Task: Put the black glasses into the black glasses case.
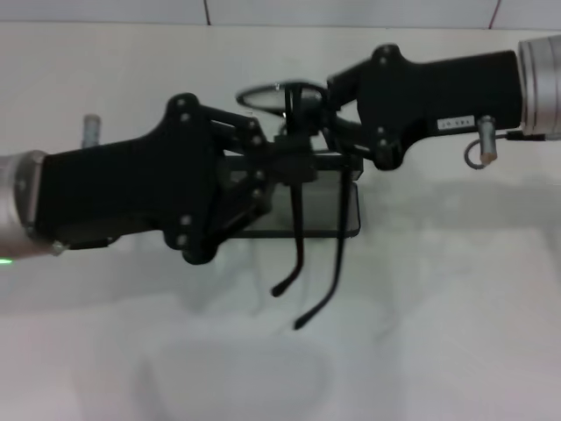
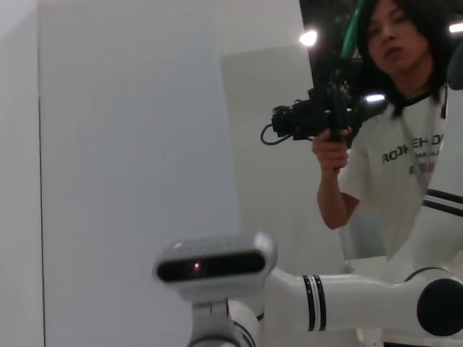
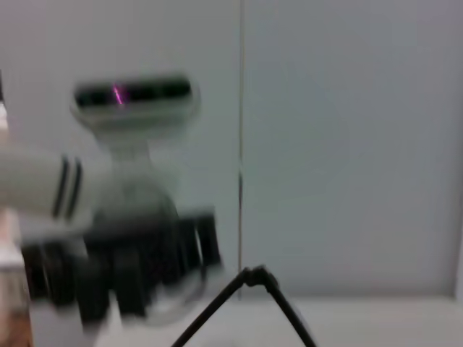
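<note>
Both arms meet mid-frame over the black glasses case [image 1: 337, 206]: left gripper [image 1: 280, 162] from the left, right gripper [image 1: 320, 110] from the right.

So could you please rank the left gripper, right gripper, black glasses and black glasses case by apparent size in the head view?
1. Left gripper
2. Right gripper
3. Thin black wire-framed glasses
The flat black glasses case is partly hidden, so unranked.

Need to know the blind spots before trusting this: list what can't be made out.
- Head view: part of the case is hidden behind the left end effector.
- Head view: the glasses front is covered where the right end effector meets it.
- Right wrist view: blurred; only thin temples read.
- Left wrist view: shows neither item.
</note>
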